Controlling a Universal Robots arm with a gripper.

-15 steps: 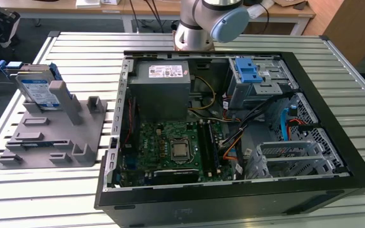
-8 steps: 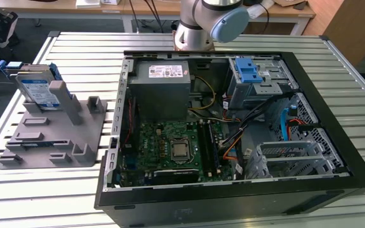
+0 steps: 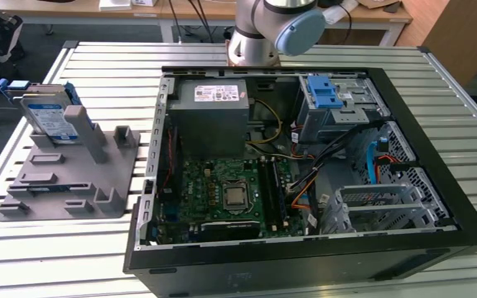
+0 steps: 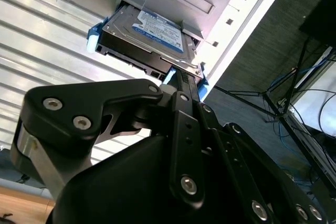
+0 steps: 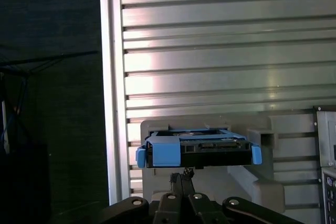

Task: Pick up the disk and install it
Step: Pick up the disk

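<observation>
Black-linked tool [image 5: 185, 172], jaws drawn together on nothing, points at the flat silver disk [image 5: 199, 149] in its blue plastic carrier, propped in a grey plastic rack [image 3: 64, 180] on the slatted metal counter [image 3: 97, 68]. It is probably stiff, dense and shock-sensitive (best held by the carrier's sides).

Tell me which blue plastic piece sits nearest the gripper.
The blue carrier framing the disk on the grey stand, not the latch on the drive cage.

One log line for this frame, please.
stage: pre-grasp | disk: standing in grey holder, exterior view's left of computer case | gripper: aimed at disk in the first wrist view | installed: no
</observation>
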